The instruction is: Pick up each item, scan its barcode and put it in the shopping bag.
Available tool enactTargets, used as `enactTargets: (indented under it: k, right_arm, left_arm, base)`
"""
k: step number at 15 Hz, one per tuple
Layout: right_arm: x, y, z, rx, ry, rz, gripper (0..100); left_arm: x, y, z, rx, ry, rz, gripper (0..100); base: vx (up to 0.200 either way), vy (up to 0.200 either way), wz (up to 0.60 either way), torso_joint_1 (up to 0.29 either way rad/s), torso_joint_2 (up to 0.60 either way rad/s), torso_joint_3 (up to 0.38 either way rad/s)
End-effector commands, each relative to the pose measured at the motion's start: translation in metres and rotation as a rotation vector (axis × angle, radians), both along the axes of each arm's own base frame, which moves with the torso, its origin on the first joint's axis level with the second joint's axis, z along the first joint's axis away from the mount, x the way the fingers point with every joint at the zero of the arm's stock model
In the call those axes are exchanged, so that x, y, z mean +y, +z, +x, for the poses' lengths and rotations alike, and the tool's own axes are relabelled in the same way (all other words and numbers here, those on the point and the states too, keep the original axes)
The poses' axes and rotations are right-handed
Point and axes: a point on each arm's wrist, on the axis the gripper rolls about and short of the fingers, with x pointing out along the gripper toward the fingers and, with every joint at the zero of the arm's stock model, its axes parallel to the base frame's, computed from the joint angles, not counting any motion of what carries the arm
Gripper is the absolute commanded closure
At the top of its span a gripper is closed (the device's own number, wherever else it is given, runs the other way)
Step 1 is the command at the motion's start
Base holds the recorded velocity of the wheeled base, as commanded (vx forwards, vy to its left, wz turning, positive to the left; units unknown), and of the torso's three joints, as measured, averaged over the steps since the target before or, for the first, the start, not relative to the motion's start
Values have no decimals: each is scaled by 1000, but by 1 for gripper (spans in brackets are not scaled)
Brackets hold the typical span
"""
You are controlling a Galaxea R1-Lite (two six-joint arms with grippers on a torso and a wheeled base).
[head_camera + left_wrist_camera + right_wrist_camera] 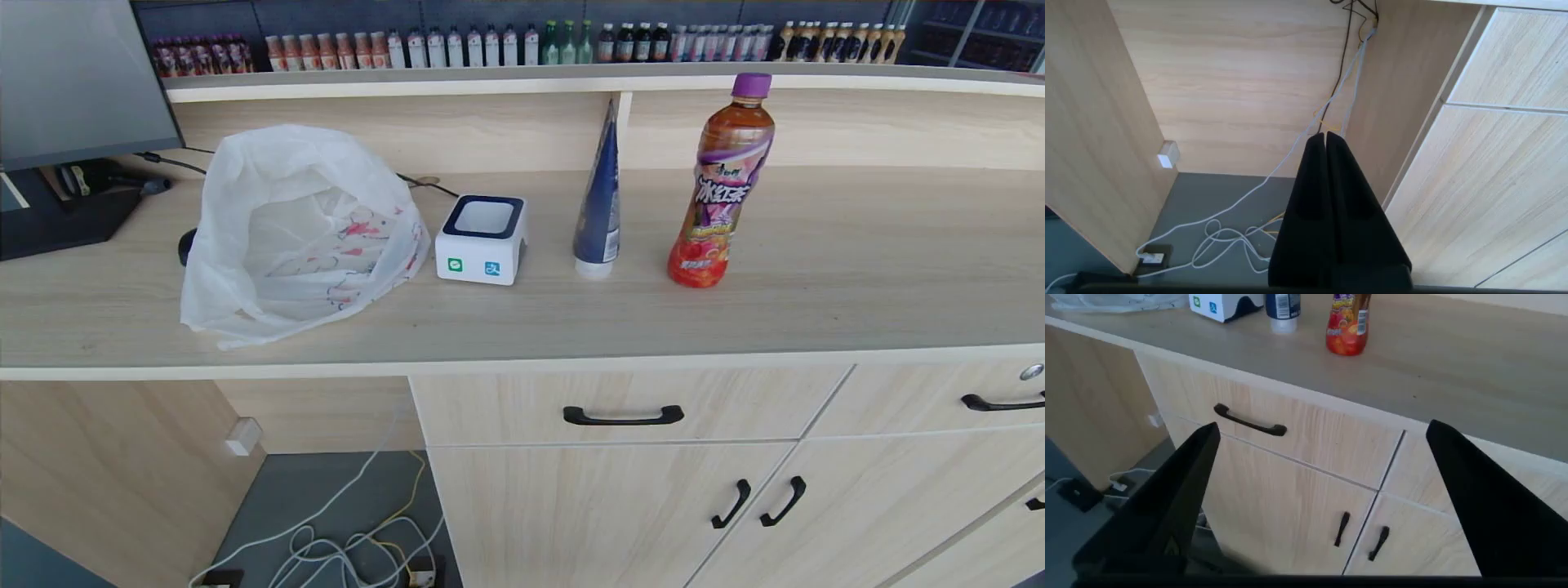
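Observation:
A white plastic shopping bag [298,233] lies open on the wooden counter [857,269] at the left. Right of it sits a white box scanner [482,239] with a dark-rimmed top. A blue tube [598,200] stands cap-down beside it, and a tall iced-tea bottle [722,184] with a purple cap stands further right. My left gripper [1325,139] hangs shut below the counter, in front of the open knee space. My right gripper [1323,433] is open, low in front of the cabinet drawers, with the bottle [1346,324], tube [1284,310] and scanner [1226,305] far beyond it.
A monitor [77,77] and a black stand [65,216] occupy the counter's left end. A raised shelf [571,82] runs behind the items. Drawers and doors with black handles [623,417] sit below. Loose cables [343,547] lie on the floor.

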Motion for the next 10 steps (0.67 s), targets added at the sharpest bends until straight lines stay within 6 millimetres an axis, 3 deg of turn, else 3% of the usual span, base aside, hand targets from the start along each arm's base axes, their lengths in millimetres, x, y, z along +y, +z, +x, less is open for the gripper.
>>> enactTargets:
  k: [1,7,10]
  right_arm:
    - [20,6,48,82,172,-22,0]
    - [48,8,60,63,397,-86,0]
    - [67,18,82,23,437,-165,0]
  left_arm:
    - [0,0,0,0,0,0,100]
    - [0,0,0,0,0,0,100]
    - [0,0,0,0,0,0,100]
  base:
    - [0,0,0,0,0,0]
    - [0,0,0,0,0,0]
    - [0,0,0,0,0,0]
